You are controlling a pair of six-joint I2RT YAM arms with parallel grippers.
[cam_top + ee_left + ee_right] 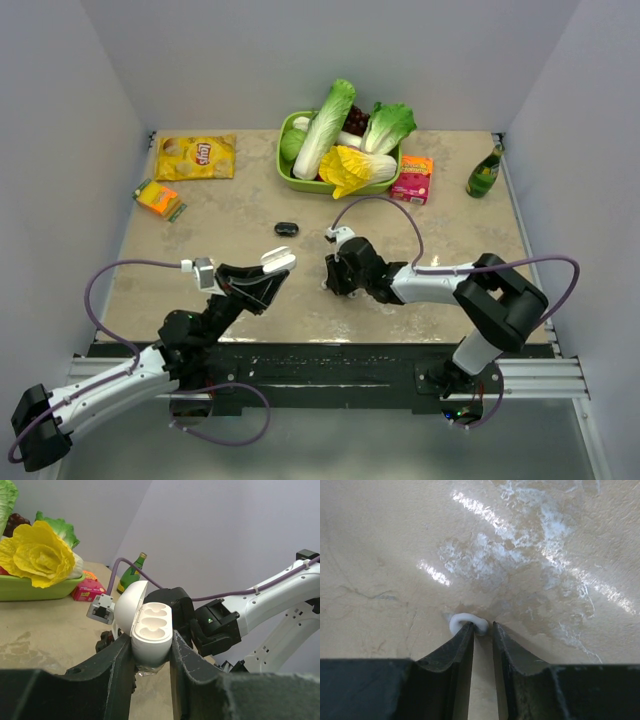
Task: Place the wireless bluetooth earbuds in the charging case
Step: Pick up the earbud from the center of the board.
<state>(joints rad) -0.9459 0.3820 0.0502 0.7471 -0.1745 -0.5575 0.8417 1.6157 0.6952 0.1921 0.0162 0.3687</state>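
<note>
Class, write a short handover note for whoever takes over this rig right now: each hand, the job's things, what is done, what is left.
Left hand: shut on the case, lid open, both slots empty.
Right hand: down at the table, fingertips nearly together at a white earbud; I cannot tell whether it is pinched.
Done: case open and held up.
Left: seat the earbuds. A second earbud is in view.

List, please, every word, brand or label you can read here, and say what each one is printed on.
"Lay's": on the yellow chip bag at the table's far left.
Print on the pink box: too small to read.
Print on the orange packet: blurred, unreadable.
Label on the green bottle: too small to read.
</note>
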